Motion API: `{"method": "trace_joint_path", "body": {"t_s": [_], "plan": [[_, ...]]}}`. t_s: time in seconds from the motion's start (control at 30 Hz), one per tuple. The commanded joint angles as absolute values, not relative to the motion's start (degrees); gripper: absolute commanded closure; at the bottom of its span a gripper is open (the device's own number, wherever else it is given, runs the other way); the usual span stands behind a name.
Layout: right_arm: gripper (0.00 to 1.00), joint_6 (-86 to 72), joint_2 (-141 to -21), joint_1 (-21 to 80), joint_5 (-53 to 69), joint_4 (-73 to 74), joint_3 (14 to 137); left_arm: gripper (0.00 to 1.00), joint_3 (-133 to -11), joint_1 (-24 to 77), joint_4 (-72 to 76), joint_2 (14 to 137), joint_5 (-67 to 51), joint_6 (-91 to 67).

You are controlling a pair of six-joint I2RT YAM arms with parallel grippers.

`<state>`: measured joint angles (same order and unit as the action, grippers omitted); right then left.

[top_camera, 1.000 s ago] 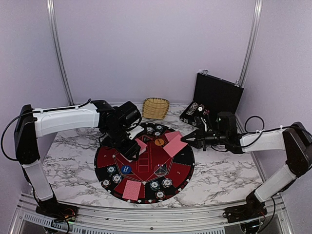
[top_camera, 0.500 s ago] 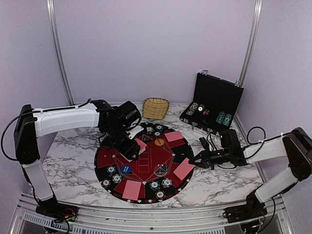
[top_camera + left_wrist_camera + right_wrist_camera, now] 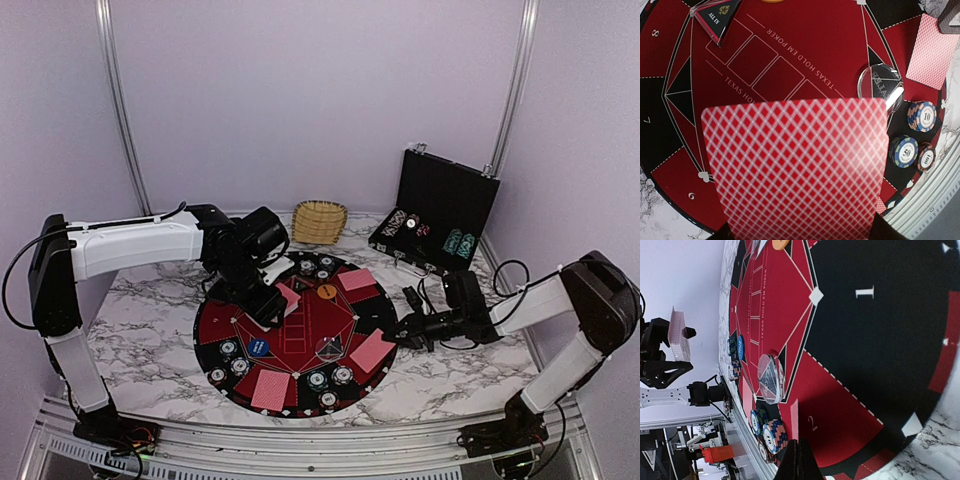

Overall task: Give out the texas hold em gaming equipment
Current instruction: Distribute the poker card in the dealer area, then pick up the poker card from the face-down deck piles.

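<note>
My left gripper [image 3: 270, 303] hangs over the upper left of the round mat [image 3: 300, 325], shut on red-backed playing cards [image 3: 795, 170]. They fill the lower middle of the left wrist view and hide the jaws. My right gripper [image 3: 799, 457] is shut on one red-backed card [image 3: 795, 419], seen edge-on low over the red field marked 2. From above, that card [image 3: 373, 350] lies at the mat's right edge. Other cards [image 3: 357, 279] [image 3: 268, 388] lie flat on the mat. Chip stacks [image 3: 330, 378] [image 3: 774, 435] sit along the rim. A blue button [image 3: 259, 348] and an orange button [image 3: 327, 291] lie on it too.
A clear round disc [image 3: 880, 82] and a black "ALL IN" triangle [image 3: 717, 15] lie on the mat. A wicker basket [image 3: 320, 220] stands at the back. An open black case [image 3: 440, 205] holding more chips is at the back right. The table is marble [image 3: 450, 375].
My right gripper has carried its card from the mat's upper right down to the lower right field and lowered it. The left arm has stayed still with its cards.
</note>
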<state>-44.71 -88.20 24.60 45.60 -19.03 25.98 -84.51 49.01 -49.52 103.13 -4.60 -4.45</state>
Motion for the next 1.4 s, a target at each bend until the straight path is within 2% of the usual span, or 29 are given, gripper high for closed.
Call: {"method": "trace_joint_path", "body": {"t_s": [0.0,0.07,0.27,0.4,0.57,0.73,0.97,1.13,1.37], "plan": [[0.98,-43.1,-89.5,25.8,44.0,-20.1,26.3,0.50,-85.3,48.7,-48.9,101.3,-5.6,-3.7],[0.94,-41.4,-89.2,26.1,41.7,-16.6,27.2,0.50,-85.3,48.7,-48.8,101.4,-5.7,-3.8],[0.69,-36.2,-87.0,27.8,35.1,-6.0,30.8,0.50,-85.2,48.7,-48.9,101.4,-5.8,-3.6],[0.59,-33.5,-86.4,30.0,28.3,1.8,34.0,0.50,-85.1,48.7,-48.9,101.3,-5.9,-3.5],[0.42,-31.4,-84.5,30.5,21.5,8.3,36.3,0.50,-84.9,48.8,-48.9,101.2,-6.1,-3.4],[0.29,-31.3,-81.8,30.6,21.5,10.1,38.6,0.50,-85.1,48.8,-48.9,101.3,-6.4,-3.3],[0.25,-36.5,-82.6,30.6,32.6,0.8,42.7,0.50,-85.1,48.9,-48.9,101.3,-7.1,-3.4],[0.26,-42.6,-88.3,31.0,40.9,-10.5,46.4,0.50,-85.3,49.2,-48.9,101.3,-7.7,-3.6],[0.24,-49.1,-96.8,34.7,46.0,-19.2,53.1,0.50,-86.0,50.0,-48.9,101.7,-8.2,-3.7]]}}
